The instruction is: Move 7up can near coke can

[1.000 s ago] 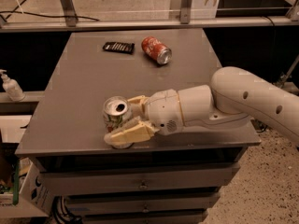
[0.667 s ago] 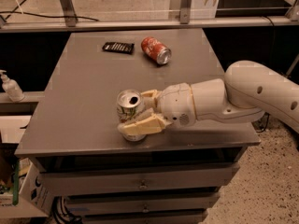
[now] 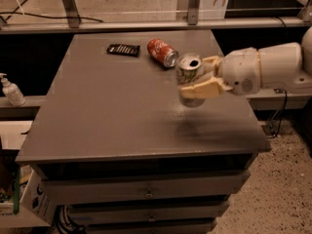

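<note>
The 7up can (image 3: 188,73), white-silver with green lettering and an open silver top, is held upright above the grey table (image 3: 112,111). My gripper (image 3: 197,77) comes in from the right and is shut on it, cream fingers (image 3: 202,88) on either side. The coke can (image 3: 162,52), red with white script, lies on its side at the table's far middle, just left of and behind the held can, apart from it.
A flat black rectangular snack bar lies left of the coke can. A soap dispenser bottle (image 3: 10,90) stands on a ledge at the left. Drawers sit under the tabletop. A metal frame runs behind the table.
My gripper has carried the 7up can from the table's front middle up and to the right rear, close to the coke can. The coke can has not moved.
</note>
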`<state>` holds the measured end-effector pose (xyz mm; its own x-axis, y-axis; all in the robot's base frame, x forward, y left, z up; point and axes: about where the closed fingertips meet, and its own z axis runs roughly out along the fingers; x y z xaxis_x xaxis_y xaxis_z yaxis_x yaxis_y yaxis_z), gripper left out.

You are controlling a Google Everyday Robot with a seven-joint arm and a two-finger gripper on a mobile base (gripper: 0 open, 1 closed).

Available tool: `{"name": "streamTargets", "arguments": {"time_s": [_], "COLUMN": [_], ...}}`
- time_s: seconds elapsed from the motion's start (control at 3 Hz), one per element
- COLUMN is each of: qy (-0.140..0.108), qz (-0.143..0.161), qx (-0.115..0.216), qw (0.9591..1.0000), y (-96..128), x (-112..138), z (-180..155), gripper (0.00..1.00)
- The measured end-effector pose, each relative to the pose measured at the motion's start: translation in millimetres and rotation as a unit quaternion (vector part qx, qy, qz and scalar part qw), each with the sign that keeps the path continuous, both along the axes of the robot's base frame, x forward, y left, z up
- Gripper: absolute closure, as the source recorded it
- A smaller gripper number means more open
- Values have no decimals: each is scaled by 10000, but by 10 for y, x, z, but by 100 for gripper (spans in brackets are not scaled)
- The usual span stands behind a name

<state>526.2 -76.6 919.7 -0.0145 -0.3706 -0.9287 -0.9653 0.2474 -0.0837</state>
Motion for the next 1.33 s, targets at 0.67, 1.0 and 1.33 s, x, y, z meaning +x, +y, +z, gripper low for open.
{"name": "streamTargets", "arguments": {"time_s": [0.67, 1.0, 1.33], "qy": [-325, -379, -638], "qz": [-263, -231, -335], "qx": [12, 4, 79], "qw": [9991, 9990, 9974], "y": [-220, -197, -187], "x": [143, 163, 427], "z": [331, 343, 386], "gripper": [100, 100, 100]}}
